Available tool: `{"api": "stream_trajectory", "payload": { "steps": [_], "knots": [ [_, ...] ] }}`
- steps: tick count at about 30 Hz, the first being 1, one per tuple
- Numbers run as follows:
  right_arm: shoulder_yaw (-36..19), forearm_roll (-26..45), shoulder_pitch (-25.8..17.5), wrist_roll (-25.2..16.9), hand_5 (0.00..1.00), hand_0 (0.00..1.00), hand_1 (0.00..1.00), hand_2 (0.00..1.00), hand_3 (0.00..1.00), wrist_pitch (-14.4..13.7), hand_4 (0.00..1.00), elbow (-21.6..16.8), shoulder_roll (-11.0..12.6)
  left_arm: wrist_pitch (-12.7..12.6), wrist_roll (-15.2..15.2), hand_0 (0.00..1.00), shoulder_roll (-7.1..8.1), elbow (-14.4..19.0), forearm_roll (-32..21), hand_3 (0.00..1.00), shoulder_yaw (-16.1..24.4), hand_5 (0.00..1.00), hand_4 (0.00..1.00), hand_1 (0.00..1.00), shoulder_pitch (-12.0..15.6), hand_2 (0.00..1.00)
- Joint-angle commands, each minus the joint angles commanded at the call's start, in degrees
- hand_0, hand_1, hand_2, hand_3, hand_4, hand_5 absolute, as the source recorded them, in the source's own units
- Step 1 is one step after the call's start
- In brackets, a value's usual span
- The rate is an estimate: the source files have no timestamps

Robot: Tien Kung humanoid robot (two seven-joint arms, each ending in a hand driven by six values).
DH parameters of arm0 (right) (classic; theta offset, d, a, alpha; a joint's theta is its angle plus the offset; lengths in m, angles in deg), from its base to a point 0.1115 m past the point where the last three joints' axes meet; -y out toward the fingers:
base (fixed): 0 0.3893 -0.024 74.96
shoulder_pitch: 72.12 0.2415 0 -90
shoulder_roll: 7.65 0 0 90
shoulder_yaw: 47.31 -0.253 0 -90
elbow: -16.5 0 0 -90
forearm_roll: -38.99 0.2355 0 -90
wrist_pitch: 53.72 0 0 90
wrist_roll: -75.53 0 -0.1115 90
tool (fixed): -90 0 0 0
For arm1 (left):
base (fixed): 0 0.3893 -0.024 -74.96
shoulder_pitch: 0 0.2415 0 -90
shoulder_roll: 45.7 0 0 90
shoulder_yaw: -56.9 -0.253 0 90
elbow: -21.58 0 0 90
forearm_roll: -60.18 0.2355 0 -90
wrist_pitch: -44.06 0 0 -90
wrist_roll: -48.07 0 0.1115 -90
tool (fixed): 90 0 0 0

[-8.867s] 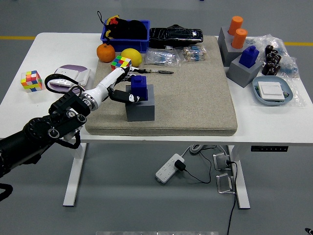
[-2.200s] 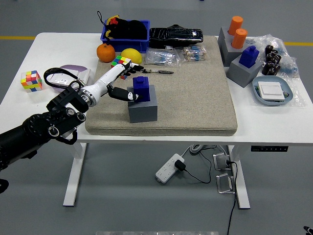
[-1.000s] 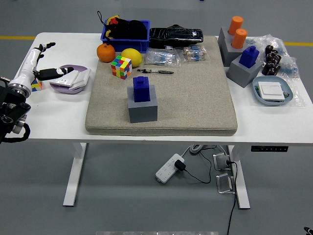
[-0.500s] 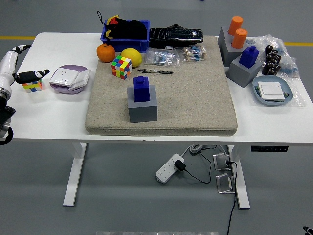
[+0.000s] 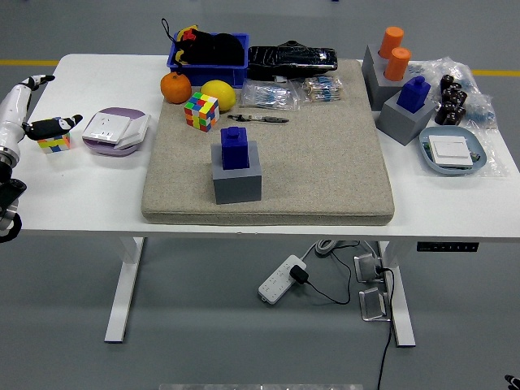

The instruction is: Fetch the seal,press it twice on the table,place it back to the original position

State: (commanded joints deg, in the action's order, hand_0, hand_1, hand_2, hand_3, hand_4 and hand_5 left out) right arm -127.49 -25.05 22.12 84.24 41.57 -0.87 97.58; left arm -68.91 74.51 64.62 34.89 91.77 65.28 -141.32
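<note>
Fingers (image 5: 36, 80) of the left hand (image 5: 31, 106) are spread loosely and hold nothing, at the picture's left edge over the white table (image 5: 97, 175), just beside a multicoloured cube (image 5: 54, 143). Well apart from it, the blue seal (image 5: 235, 147) stands upright in its grey block holder (image 5: 237, 181) on the beige mat (image 5: 325, 162). A second blue seal (image 5: 415, 92) sits on another grey block at the far right.

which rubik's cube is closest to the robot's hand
The rubik's cube on bare table at far left, beside the left hand; the other cube sits on the mat.
</note>
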Motion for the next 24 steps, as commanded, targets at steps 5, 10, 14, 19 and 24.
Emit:
{"api": "stream_trajectory", "payload": {
  "steps": [5, 10, 14, 19, 24],
  "knots": [
    [0.12, 0.03, 0.10, -0.04, 0.506, 0.814, 0.713, 0.681, 0.686, 0.06, 0.726, 0.03, -0.13, 0.01, -0.14, 0.872, 0.03, 0.00, 0.23, 0.837, 0.14, 0.206, 0.858, 0.880, -0.09, 0.894],
    [0.04, -0.07, 0.21, -0.03, 0.506, 0.814, 0.713, 0.681, 0.686, 0.08, 0.726, 0.04, -0.20, -0.05, -0.16, 0.871, 0.05, -0.01, 0.63, 0.835, 0.07, 0.208, 0.856, 0.879, -0.15, 0.894],
    [-0.09, -0.13, 0.23, 0.05, 0.506, 0.814, 0.713, 0.681, 0.686, 0.06, 0.726, 0.04, -0.15, 0.00, -0.39, 0.871, 0.08, 0.03, 0.74, 0.835, -0.10, 0.208, 0.856, 0.879, -0.18, 0.894],
    [-0.12, -0.11, 0.32, 0.08, 0.506, 0.815, 0.713, 0.683, 0.686, -0.01, 0.726, 0.00, -0.05, 0.21, -1.02, 0.871, 0.07, 0.09, 1.05, 0.835, -0.64, 0.207, 0.851, 0.878, -0.14, 0.894],
    [-0.02, -0.06, 0.32, 0.09, 0.506, 0.816, 0.714, 0.683, 0.687, 0.02, 0.726, 0.01, -0.13, 0.17, -1.09, 0.871, -0.02, 0.13, 1.27, 0.835, -0.37, 0.206, 0.842, 0.877, -0.23, 0.897]
  ]
}}
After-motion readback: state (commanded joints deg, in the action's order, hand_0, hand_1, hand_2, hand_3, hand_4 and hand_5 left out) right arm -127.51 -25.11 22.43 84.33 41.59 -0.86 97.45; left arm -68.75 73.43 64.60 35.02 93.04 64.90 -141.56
